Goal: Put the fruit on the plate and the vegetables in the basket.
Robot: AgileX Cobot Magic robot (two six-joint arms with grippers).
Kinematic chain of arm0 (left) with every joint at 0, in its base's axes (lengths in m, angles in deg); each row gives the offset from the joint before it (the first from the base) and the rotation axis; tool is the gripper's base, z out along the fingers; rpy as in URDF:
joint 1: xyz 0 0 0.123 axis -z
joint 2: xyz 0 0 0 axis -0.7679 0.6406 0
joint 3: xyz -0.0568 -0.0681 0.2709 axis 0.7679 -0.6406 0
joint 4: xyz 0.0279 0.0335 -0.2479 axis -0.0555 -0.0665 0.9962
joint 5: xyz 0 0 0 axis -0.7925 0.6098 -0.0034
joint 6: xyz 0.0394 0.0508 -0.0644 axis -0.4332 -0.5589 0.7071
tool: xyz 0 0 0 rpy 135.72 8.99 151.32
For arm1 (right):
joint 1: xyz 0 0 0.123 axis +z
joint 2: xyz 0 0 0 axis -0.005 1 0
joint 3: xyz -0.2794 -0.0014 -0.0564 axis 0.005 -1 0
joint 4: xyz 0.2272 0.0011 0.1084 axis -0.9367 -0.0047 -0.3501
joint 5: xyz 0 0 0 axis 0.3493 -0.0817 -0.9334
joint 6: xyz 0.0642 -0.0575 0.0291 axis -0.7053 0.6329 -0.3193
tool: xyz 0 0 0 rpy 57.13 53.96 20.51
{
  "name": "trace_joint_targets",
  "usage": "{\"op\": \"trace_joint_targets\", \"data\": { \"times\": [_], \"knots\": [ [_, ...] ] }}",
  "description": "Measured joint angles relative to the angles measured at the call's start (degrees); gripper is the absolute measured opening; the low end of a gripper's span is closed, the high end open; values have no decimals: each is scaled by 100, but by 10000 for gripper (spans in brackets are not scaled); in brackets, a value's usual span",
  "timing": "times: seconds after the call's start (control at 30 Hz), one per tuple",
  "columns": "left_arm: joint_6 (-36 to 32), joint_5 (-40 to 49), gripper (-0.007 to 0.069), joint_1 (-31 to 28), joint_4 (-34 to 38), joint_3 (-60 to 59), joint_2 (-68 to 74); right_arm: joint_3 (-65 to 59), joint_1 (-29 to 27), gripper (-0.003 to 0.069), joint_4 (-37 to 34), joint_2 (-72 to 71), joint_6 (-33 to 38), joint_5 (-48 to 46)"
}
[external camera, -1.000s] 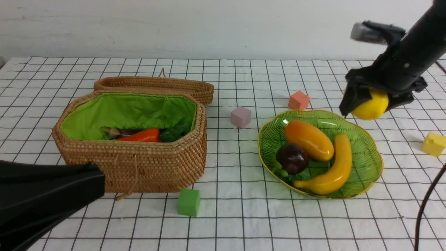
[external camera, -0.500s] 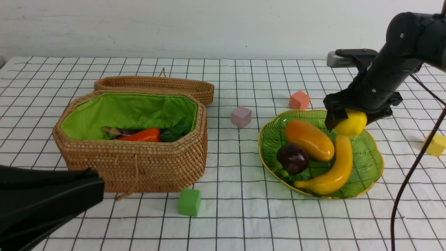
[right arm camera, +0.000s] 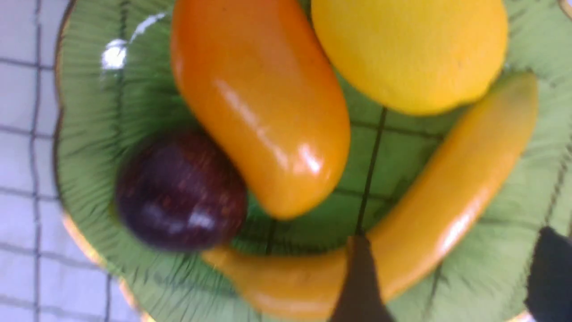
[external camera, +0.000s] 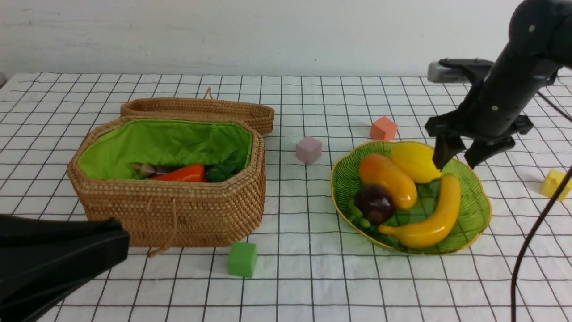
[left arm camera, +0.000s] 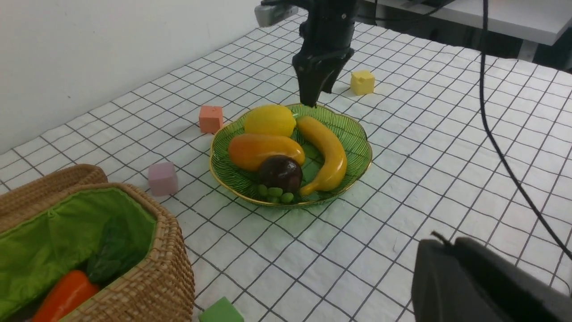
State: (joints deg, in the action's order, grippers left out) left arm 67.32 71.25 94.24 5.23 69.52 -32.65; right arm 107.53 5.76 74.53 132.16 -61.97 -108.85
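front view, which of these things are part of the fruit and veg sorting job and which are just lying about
Part of the job:
plate
lemon
mango
mangosteen
banana
basket
orange-red vegetable

Just lying about:
green cube
pink cube
orange cube
yellow cube

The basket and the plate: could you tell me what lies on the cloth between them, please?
In the front view, one pale purple cube sits between the basket and the plate, toward the far side; the rest is bare checked cloth.
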Motion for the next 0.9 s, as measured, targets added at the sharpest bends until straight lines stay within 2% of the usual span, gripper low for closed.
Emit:
{"op": "trace_joint_targets", "data": {
  "times": [0.03,0.07,0.1,0.17,0.23,0.27,0.3,0.47,0.6,0.8,0.9],
  "knots": [
    [156,0,-8,0,-114,-22,-91,-60,0,344,0,-266,-21,-62],
    [180,0,-13,0,-155,-28,-110,-73,0,334,0,-309,-21,-60],
    [418,-38,-13,0,-320,-143,-336,-290,0,251,-5,-690,-60,-73],
    [825,-141,-13,0,-530,-406,-753,-659,0,167,-5,-1251,-137,-85],
    [1263,-301,-13,0,-619,-831,-1362,-1145,0,97,-5,-1821,-171,-108],
    [1263,-316,-13,0,-619,-880,-1427,-1265,0,92,-5,-1888,-176,-108],
    [1545,-483,-13,0,-640,-1349,-2009,-1705,0,58,-5,-2448,-195,-120],
    [1749,-1174,-13,0,-658,-2522,-3105,-3228,0,34,-5,-4130,-475,-166],
    [1762,-1774,-13,0,-658,-3234,-3208,-4487,0,34,-12,-5845,-879,-35],
    [1762,-1991,-13,0,-666,-3505,-3198,-5757,0,34,74,-7947,-1391,371],
    [1762,-1905,-13,0,-666,-3517,-3184,-6489,0,34,346,-9299,-1766,854]
  ]
}}
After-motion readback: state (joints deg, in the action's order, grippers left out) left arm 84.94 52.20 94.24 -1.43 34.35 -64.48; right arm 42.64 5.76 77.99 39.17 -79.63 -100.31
